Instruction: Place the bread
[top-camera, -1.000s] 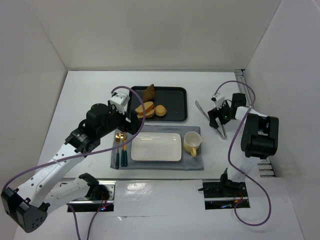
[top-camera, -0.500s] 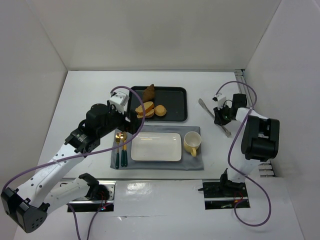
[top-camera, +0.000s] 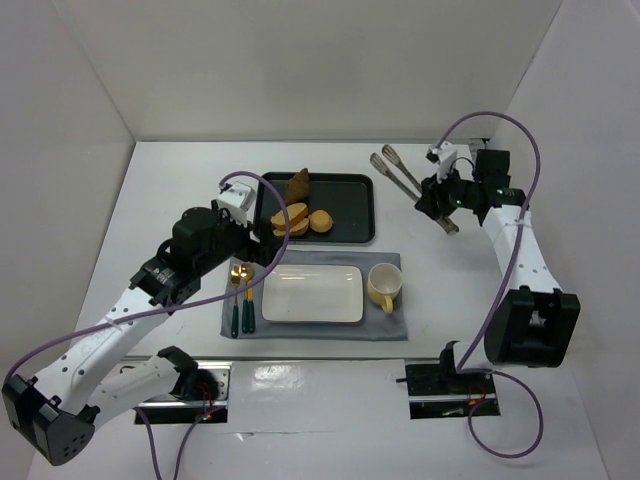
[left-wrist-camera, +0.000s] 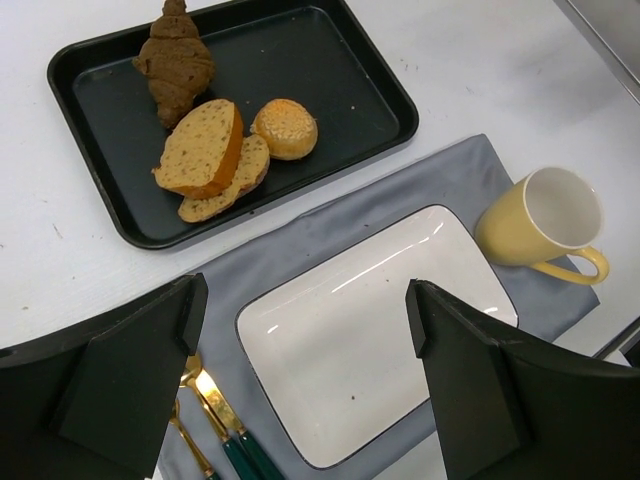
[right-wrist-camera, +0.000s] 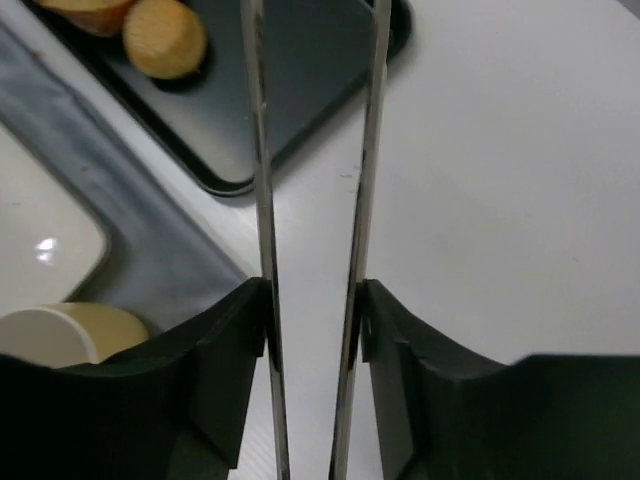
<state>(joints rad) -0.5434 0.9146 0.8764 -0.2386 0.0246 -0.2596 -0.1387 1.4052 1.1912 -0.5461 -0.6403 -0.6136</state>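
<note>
- The right gripper (right-wrist-camera: 312, 292) pinches a pair of metal tongs (top-camera: 397, 171). One black finger presses on the outside of each arm, and the two arms stay apart with a gap between them.
- In the top view, the tongs are held above the white table (top-camera: 180, 190), just beside the right end of the black tray (top-camera: 350, 192).
- The bread all lies on that tray: a dark croissant (left-wrist-camera: 177, 62) at the far left, a sliced seeded loaf (left-wrist-camera: 205, 152) nearer, and a small round bun (left-wrist-camera: 285, 128) touching the loaf's right side.
- The left gripper (left-wrist-camera: 303, 300) is spread wide and holds nothing. It hangs over the near side of the tray and the plate.
- A white rectangular plate (left-wrist-camera: 385, 335) sits bare on a grey placemat (left-wrist-camera: 445, 180), just near of the tray.
- A yellow mug (left-wrist-camera: 545, 222) stands upright on the mat, to the right of the plate, with its handle turned toward the arms.
- A gold fork and spoon (top-camera: 240, 300) with green handles lie side by side on the mat, left of the plate.
</note>
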